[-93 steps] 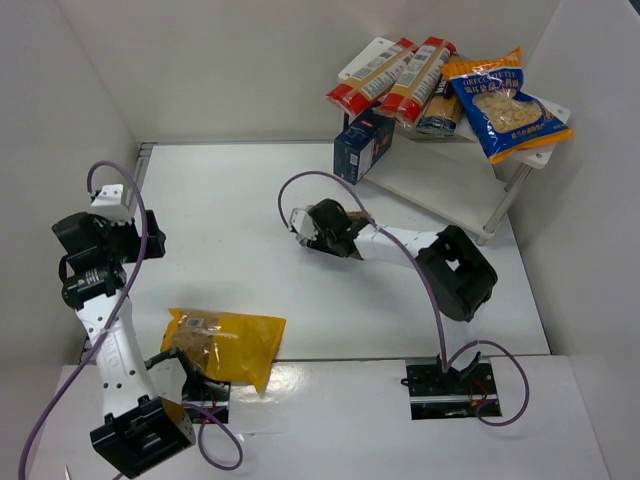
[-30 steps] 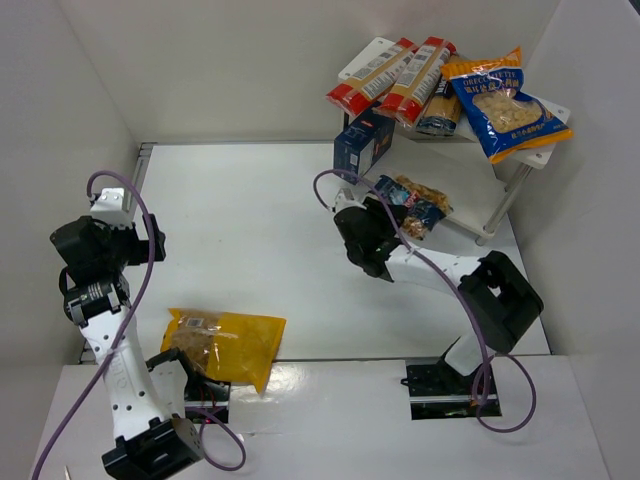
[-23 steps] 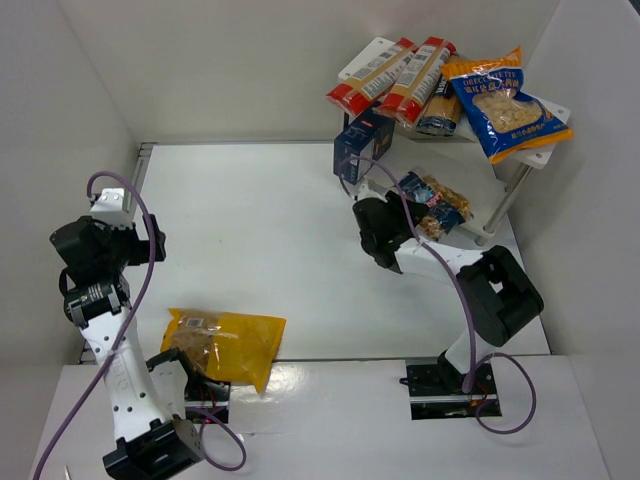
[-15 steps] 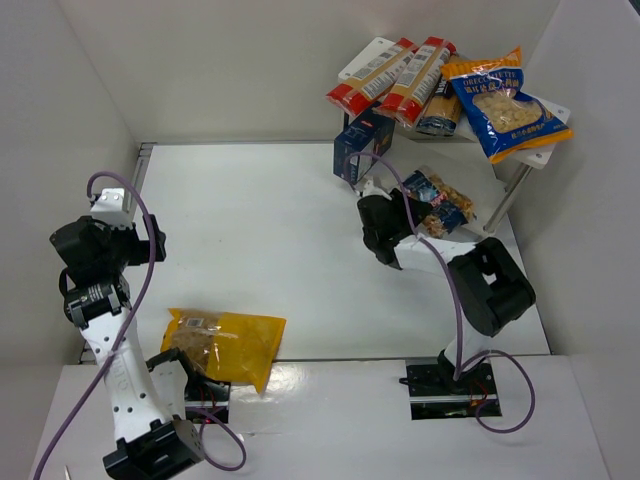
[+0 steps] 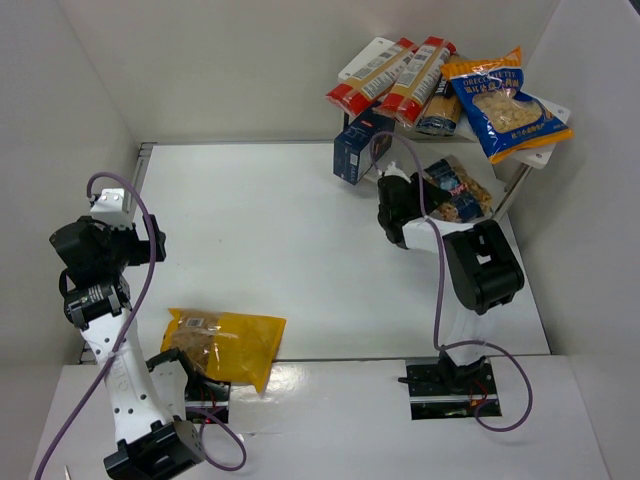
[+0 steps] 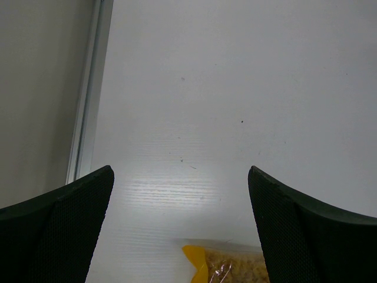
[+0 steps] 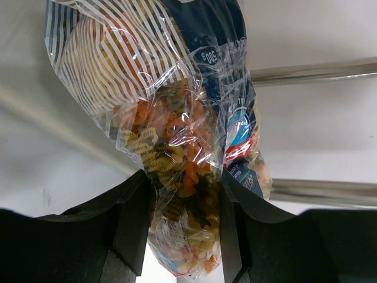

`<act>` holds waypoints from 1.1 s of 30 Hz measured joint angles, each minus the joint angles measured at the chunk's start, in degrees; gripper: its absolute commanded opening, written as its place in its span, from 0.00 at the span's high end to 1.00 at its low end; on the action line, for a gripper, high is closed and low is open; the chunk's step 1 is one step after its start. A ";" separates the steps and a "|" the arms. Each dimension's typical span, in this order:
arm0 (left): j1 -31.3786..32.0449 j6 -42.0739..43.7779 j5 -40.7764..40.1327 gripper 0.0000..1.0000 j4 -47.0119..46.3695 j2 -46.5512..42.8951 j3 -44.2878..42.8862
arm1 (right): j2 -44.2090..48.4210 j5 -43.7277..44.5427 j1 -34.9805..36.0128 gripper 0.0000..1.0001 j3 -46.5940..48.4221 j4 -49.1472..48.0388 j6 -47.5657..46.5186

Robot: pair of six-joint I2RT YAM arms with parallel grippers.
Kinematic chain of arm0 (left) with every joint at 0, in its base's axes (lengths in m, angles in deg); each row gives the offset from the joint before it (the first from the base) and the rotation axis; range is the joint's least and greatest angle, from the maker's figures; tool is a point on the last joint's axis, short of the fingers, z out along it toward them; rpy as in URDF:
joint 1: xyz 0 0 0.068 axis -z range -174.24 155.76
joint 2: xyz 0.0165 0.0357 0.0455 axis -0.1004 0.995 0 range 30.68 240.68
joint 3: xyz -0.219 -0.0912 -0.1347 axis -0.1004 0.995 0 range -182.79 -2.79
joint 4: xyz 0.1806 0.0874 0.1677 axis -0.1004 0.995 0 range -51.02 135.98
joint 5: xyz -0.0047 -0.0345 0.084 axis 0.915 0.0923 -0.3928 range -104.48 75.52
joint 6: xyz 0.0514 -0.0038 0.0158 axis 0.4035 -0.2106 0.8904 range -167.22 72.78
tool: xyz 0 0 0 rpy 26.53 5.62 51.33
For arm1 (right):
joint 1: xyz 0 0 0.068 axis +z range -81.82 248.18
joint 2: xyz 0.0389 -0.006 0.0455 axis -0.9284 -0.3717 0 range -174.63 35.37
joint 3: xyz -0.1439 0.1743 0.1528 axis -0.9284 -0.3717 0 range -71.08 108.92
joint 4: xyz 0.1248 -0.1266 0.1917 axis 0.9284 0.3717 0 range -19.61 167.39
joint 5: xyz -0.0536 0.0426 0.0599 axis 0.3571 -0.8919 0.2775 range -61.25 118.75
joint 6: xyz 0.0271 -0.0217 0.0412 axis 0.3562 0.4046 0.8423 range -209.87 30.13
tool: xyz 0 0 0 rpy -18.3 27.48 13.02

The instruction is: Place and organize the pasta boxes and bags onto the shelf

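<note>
My right gripper (image 5: 432, 196) (image 7: 184, 203) is shut on a small clear bag of spiral pasta (image 5: 458, 191) (image 7: 177, 130) with a blue-red label, held over the lower board of the white shelf (image 5: 440, 180). On the top board lie two red-and-cream spaghetti boxes (image 5: 372, 75) (image 5: 418, 78) and a big blue-and-orange bag (image 5: 502, 102). A dark navy box (image 5: 362, 146) leans at the shelf's left end. The yellow bag (image 5: 222, 343) (image 6: 227, 266) lies on the table near the front left. My left gripper (image 5: 135, 240) (image 6: 181, 233) hangs open above the table, just beyond the yellow bag's corner.
White walls close in the table on the left, back and right. The shelf's thin metal legs (image 5: 502, 205) (image 7: 312, 72) stand right by the held bag. A dark pack (image 5: 440, 112) lies on the top board between the boxes and the blue bag.
My right arm has carried the spiral pasta bag from the middle of the table up and right, in under the shelf's top board. The left arm stayed put.
</note>
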 measured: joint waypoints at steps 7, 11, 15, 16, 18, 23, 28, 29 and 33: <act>0.00 0.00 0.00 0.00 0.00 0.00 0.00 | -4.24 0.42 -3.19 1.00 6.95 1.22 1.86; 0.00 0.02 0.02 0.00 0.00 0.00 0.00 | -5.81 0.48 -4.13 1.00 8.35 2.80 3.82; 0.00 0.00 0.26 0.00 0.00 0.00 0.00 | -7.23 0.07 -5.01 1.00 8.35 3.28 4.83; 0.00 0.00 0.35 0.00 0.00 0.00 0.00 | -7.54 -0.04 -5.14 1.00 8.35 3.45 5.05; 0.00 0.00 0.42 0.00 0.00 0.00 0.00 | -7.93 -0.20 -5.42 1.00 8.35 3.74 5.35; 0.00 0.02 0.79 0.00 0.04 0.00 0.00 | -8.20 -0.22 -5.79 1.00 8.35 3.65 5.57; 0.00 0.04 1.20 0.00 0.07 0.00 0.00 | -8.28 -0.35 -6.64 1.00 8.70 3.67 6.27; 0.00 0.04 1.29 0.00 0.07 0.00 0.00 | -8.35 -0.48 -6.86 1.00 8.79 3.67 6.47; 0.00 0.04 1.49 0.00 0.07 0.00 0.00 | -9.20 -0.50 -7.63 1.00 9.97 4.09 7.45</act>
